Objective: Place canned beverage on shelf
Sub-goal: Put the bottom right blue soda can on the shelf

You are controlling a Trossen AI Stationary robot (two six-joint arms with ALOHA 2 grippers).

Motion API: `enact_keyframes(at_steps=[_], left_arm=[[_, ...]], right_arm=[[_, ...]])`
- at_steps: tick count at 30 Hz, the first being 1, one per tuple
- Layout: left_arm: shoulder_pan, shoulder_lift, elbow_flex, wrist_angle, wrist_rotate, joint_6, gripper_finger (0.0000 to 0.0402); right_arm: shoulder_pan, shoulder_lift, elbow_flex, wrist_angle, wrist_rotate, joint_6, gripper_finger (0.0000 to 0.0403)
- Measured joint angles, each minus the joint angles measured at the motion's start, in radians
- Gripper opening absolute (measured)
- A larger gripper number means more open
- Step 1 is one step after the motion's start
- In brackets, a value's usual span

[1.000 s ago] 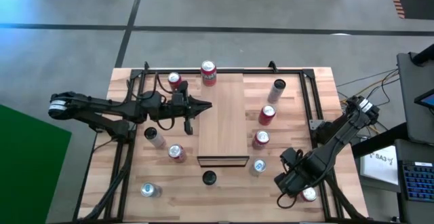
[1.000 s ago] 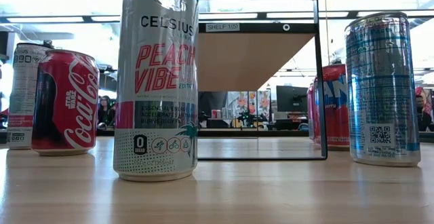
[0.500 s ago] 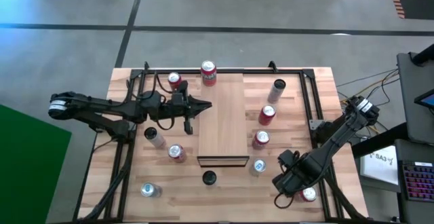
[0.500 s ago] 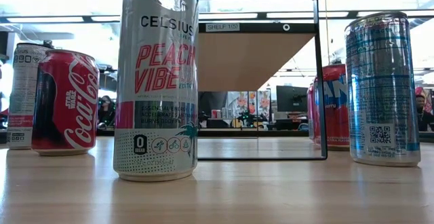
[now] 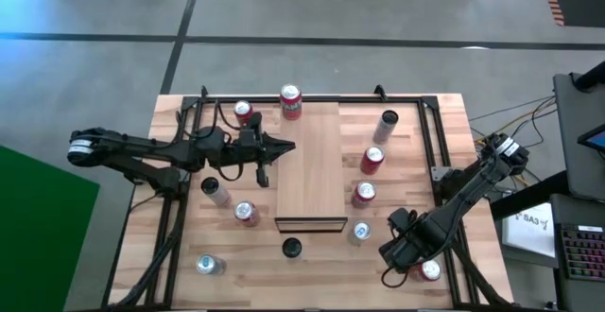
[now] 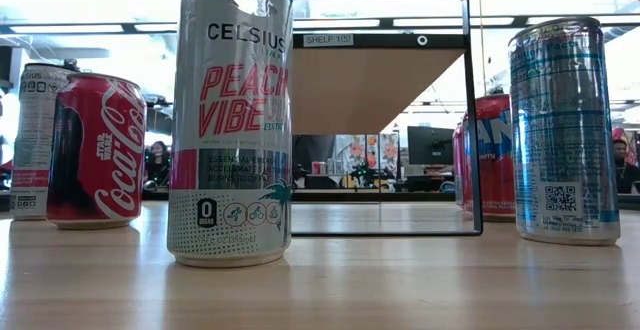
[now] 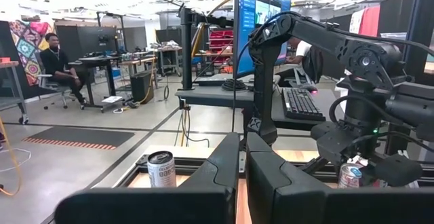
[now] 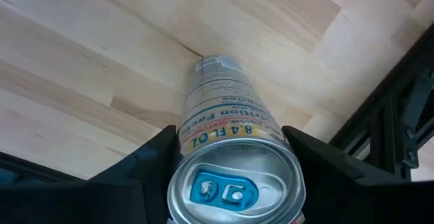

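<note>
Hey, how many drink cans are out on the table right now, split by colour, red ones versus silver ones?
Red cans: 5
Silver cans: 6
Total: 11 cans

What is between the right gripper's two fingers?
A silver can stands upright between the right gripper's fingers, seen in the right wrist view.
</note>
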Motion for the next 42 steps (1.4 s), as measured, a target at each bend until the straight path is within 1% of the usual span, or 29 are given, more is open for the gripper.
enact_keyframes(at_steps=[4,8,11,13,18,22,30,33,38,42], left_arm=[[0.000,0.000,0.000,-0.001,0.000,0.000,0.0000],[0.000,0.000,0.000,-0.001,0.000,0.000,0.0000],[0.000,0.000,0.000,-0.001,0.000,0.000,0.0000],[0.000,0.000,0.000,-0.001,0.000,0.000,0.0000],[0.000,0.000,-0.001,-0.001,0.000,0.000,0.0000],[0.000,0.000,-0.001,-0.001,0.000,0.000,0.0000],[0.000,0.000,-0.001,0.002,0.000,0.007,0.0000],[0.000,-0.001,-0.001,0.014,0.000,0.027,0.0000],[0.000,-0.018,-0.001,0.039,0.000,0.066,0.0000],[0.000,-0.026,-0.001,0.036,0.000,0.083,0.0000]], right_arm=[[-0.003,-0.005,-0.001,-0.021,-0.024,-0.017,0.0222],[-0.009,-0.024,0.021,-0.118,-0.079,-0.037,0.0222],[-0.022,-0.062,0.053,-0.186,-0.085,-0.046,0.0222],[-0.033,-0.089,0.077,-0.224,-0.059,-0.053,0.0222],[-0.079,-0.170,0.143,-0.285,0.048,-0.073,0.0222],[-0.136,-0.220,0.195,-0.326,0.125,-0.131,0.0222],[-0.260,-0.255,0.371,-0.325,0.274,-0.376,0.0222],[-0.332,-0.244,0.440,-0.321,0.319,-0.498,0.0222],[-0.487,-0.170,0.569,-0.310,0.327,-0.751,0.0222],[-0.606,-0.068,0.693,-0.318,0.264,-0.951,0.0222]])
